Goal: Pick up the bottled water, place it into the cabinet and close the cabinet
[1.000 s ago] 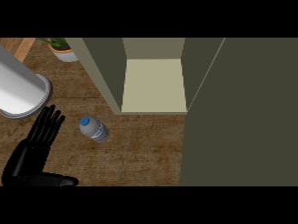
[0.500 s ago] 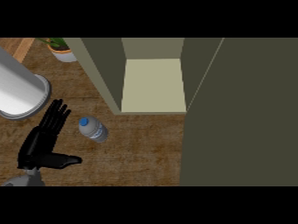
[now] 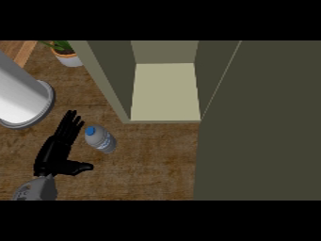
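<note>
The bottled water (image 3: 100, 139) is a small clear bottle with a blue cap, standing on the wooden counter (image 3: 149, 160) just in front of the cabinet. My left hand (image 3: 55, 151) is immediately left of it, open, with straight fingers pointing away from me and the thumb sticking out to the right below the bottle. The fingers run alongside the bottle; whether they touch it I cannot tell. The cabinet (image 3: 164, 92) stands open, showing a pale bare shelf. Its dark door (image 3: 270, 117) is swung out and fills the right side. My right hand does not show.
A large white cylinder (image 3: 10, 92) stands on the counter at the left, close to my left hand's fingertips. A potted plant (image 3: 67, 52) sits at the far left beside the cabinet's side wall (image 3: 107, 75).
My left hand has moved forward and to the right, closing in beside the bottle; its grey forearm now shows at the lower edge. The bottle and cabinet have not moved.
</note>
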You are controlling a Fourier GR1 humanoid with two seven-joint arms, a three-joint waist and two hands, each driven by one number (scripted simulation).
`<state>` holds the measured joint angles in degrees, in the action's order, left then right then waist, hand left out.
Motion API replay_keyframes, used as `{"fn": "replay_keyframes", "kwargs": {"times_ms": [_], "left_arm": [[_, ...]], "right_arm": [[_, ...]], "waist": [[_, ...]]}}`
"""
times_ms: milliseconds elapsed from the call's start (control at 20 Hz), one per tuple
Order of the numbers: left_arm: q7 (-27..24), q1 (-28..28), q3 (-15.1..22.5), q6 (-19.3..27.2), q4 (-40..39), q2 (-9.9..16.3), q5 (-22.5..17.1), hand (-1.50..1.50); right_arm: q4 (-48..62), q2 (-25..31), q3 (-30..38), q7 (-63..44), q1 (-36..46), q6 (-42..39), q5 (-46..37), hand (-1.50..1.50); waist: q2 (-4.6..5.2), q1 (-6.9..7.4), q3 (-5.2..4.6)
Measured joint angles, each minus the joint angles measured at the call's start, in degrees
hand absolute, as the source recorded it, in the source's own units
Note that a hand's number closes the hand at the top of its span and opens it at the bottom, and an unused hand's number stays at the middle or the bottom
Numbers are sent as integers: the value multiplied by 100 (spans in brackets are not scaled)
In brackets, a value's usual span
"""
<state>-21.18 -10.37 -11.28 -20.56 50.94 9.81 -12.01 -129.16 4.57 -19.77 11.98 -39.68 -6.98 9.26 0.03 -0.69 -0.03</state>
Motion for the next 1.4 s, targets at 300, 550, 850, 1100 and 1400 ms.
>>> {"fn": "replay_keyframes", "kwargs": {"times_ms": [300,550,850,1100,1400], "left_arm": [[-798,-640,-121,-221,-1495,65,183,-150],[-1468,-1048,-148,-312,-2505,102,400,-150],[-1701,-1511,-203,-397,-3280,77,472,-150],[-1804,-1755,-304,-534,-3720,38,434,-150],[-1697,-1872,-345,-789,-3872,-43,369,-150]], "right_arm": [[148,135,113,219,-41,-95,151,-150],[98,182,79,230,-34,-79,151,-150],[212,160,82,162,176,12,192,-150],[199,163,89,34,308,77,206,-150],[318,137,55,120,334,74,229,-150]], "waist": [[8,-26,-3],[18,-49,-6],[21,-44,-6],[34,-66,-9],[23,-65,6]]}}
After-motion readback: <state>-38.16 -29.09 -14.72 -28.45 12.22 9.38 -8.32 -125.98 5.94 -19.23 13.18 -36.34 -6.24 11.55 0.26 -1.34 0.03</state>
